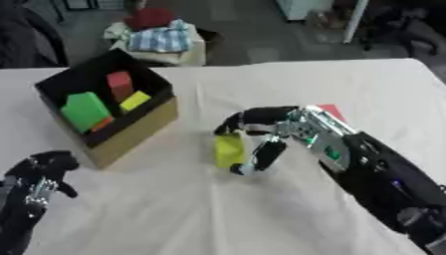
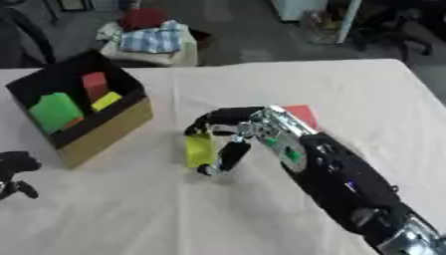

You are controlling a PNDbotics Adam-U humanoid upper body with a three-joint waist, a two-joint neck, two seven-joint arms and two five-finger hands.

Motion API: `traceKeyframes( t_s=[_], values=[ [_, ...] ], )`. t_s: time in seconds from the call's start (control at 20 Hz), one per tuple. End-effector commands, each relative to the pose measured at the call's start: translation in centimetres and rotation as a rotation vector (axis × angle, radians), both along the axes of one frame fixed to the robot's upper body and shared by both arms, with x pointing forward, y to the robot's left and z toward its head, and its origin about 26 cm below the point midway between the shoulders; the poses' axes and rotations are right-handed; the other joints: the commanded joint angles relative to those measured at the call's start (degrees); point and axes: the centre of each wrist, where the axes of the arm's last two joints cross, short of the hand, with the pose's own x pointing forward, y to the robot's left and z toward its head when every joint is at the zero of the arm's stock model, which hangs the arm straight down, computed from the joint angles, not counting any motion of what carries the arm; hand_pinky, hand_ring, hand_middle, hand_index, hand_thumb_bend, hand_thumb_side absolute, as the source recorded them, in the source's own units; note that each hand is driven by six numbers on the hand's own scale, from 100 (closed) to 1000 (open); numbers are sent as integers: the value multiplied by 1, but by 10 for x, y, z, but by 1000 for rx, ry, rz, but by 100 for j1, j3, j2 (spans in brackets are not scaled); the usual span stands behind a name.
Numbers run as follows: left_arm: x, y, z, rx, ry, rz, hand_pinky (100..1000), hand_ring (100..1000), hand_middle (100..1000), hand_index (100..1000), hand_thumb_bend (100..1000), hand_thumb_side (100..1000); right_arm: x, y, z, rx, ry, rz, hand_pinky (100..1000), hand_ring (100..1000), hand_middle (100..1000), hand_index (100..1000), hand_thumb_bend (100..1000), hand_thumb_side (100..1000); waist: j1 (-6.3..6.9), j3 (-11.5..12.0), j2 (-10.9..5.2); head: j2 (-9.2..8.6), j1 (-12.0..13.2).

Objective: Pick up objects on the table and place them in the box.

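A yellow block (image 1: 229, 150) stands on the white table, near the middle. My right hand (image 1: 266, 130) reaches in from the lower right and curls round it, fingers over its top and thumb against its right side. Behind that hand's wrist lies a red block (image 2: 300, 114), partly hidden. The cardboard box (image 1: 132, 132) with a black inside stands at the left and holds a green block (image 1: 84, 110), a red block (image 1: 119, 85), a yellow block (image 1: 135, 100) and an orange piece (image 1: 103, 123). My left hand (image 1: 42, 177) rests at the lower left with curled fingers, holding nothing.
Beyond the table's far edge stands a small stand with folded cloth (image 1: 161, 39) and a red thing on top. The table's (image 1: 174, 209) right edge runs down past my right forearm.
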Motion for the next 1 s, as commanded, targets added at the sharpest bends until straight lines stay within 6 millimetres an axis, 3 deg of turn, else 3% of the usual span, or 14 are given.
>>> traceKeyframes(
  t_s=[0.05,0.1,0.15,0.4,0.6,1.0],
  values=[
    [0,2,8,8,-26,1,433,708,614,709,425,616,3,-6,14,18,-79,-22,759,763,618,750,183,342,-12,-4,-92,-48,-4],
    [0,2,8,7,-27,1,433,709,614,709,424,616,2,-5,19,45,-107,-25,733,717,511,635,109,288,-8,-7,-92,-47,-3],
    [0,2,8,7,-27,2,433,709,614,709,424,616,1,-5,24,74,-131,-29,726,704,490,606,100,274,-6,-9,-92,-45,-5],
    [0,2,8,7,-27,1,433,709,614,709,423,616,-3,-2,60,248,-246,-54,716,681,461,578,100,255,0,-5,-100,-37,-12],
    [0,0,8,10,-26,-11,433,710,614,709,423,616,1,15,87,366,-327,-66,716,659,455,580,100,251,-2,74,-116,-26,-70],
    [0,-7,7,19,-21,-60,432,711,614,709,422,617,26,74,82,477,-287,-84,743,680,484,623,100,270,8,537,-134,-39,-309]
  ],
)
